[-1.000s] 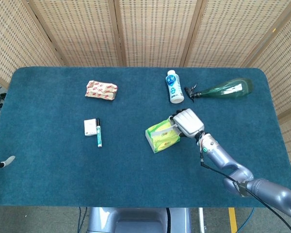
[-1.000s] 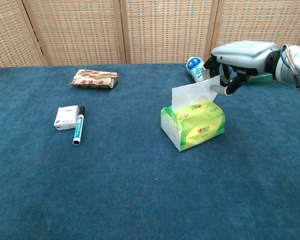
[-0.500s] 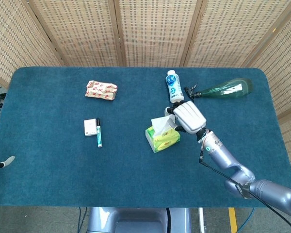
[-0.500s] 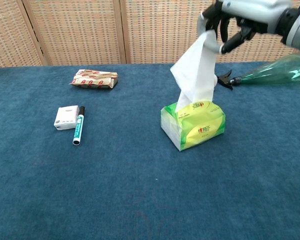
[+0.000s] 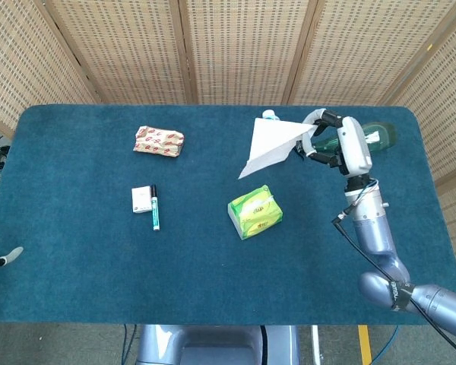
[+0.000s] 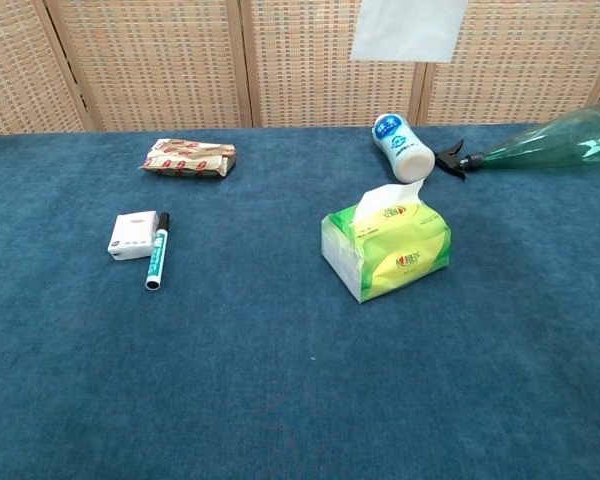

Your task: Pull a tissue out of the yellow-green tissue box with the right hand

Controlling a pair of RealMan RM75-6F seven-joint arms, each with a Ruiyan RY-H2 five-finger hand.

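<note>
Tissue (image 5: 272, 142) pinched by one corner in right hand (image 5: 336, 144), hanging clear above table (image 5: 76, 251) | lifted high, apparently to free it | box (image 5: 254, 212) below, next sheet poking out | left hand barely visible, state unclear

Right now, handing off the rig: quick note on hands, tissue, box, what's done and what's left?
Right hand: raised above the table's far right, fingers pinching one corner of a tissue; the sheet hangs free, clear of the box.
Left hand: only a tip shows at the left edge, state unreadable.
Yellow-green tissue box: on the table, mid-right, next sheet poking from the slot.
Done: tissue pulled out.
Left: nothing of the pull itself; the sheet is not set down.
</note>
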